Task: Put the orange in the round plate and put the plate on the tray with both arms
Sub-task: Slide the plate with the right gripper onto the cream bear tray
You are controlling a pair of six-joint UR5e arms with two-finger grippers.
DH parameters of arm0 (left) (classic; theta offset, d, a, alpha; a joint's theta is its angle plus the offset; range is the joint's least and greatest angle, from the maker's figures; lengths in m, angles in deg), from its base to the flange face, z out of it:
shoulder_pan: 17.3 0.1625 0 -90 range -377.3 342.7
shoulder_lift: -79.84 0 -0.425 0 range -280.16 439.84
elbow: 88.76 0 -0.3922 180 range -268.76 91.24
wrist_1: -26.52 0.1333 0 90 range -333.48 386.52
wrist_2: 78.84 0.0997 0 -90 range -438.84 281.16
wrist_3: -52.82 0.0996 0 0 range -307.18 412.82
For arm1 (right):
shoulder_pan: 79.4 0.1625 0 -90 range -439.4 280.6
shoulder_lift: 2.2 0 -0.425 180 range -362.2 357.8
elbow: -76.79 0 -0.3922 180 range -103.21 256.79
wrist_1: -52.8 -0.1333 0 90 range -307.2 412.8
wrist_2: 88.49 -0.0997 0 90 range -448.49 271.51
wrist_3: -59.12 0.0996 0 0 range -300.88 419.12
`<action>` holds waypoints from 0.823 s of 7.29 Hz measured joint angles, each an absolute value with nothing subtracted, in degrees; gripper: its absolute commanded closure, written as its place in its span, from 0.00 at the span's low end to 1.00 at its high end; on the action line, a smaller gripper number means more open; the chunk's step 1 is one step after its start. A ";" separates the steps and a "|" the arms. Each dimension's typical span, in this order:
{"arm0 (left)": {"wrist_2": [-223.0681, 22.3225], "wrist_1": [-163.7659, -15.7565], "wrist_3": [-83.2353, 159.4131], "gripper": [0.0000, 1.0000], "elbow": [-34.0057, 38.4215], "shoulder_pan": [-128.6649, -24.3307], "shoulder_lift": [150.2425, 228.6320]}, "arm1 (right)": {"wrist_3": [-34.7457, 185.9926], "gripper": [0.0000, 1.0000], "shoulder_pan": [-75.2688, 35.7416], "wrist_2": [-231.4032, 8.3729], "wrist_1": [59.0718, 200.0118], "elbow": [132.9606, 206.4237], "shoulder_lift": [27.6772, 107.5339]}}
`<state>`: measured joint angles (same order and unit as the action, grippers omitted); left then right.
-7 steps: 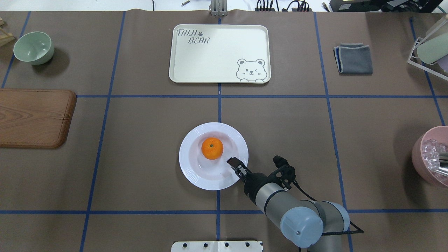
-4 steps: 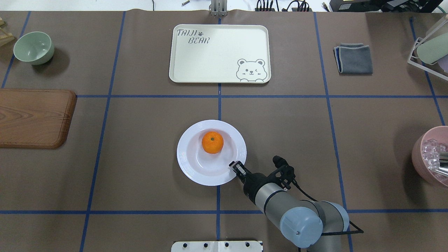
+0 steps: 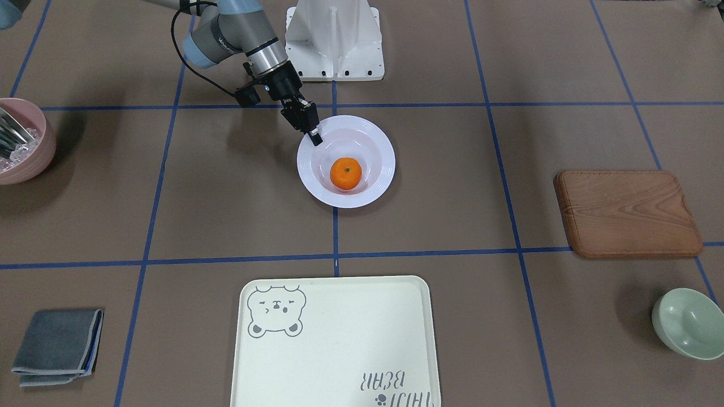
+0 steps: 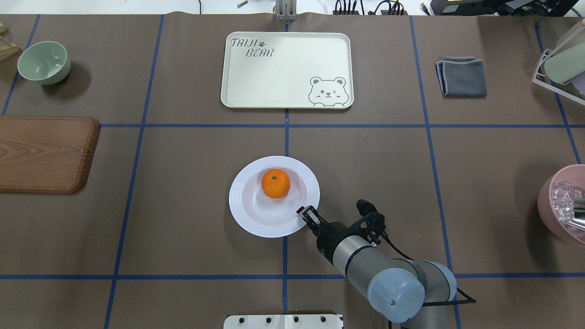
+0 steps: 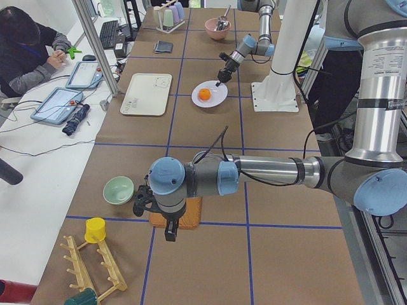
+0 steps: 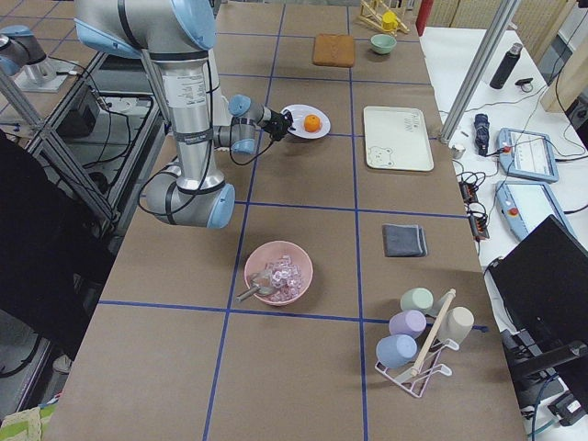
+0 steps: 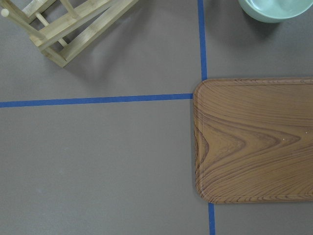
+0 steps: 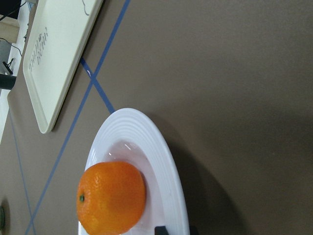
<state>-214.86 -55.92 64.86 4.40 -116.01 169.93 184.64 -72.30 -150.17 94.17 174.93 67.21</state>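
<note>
Centrally, glossy white ridged round plate (image 4: 242, 214) with bright orange (image 4: 275, 183) inside, right end effector (image 4: 304, 213) closing on its rim.

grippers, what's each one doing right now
Right gripper: closing on the rim of the glossy white round plate, which carries the small bright-orange fruit.
Left gripper: empty, motionless above the table; whether open or closed cannot be told.

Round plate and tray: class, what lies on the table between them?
Nothing stands between the round plate and the tray: only bare brown table cover crossed by blue tape lines, as the overhead view shows.
</note>
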 measured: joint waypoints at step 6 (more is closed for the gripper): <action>-214.92 -55.92 64.86 0.02 4.55 -116.00 169.93 | 184.73 1.00 -72.15 -143.76 85.59 176.31 67.49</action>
<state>-214.92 -55.92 64.86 4.55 -116.00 169.93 184.73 -72.15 -143.76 85.59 176.31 67.49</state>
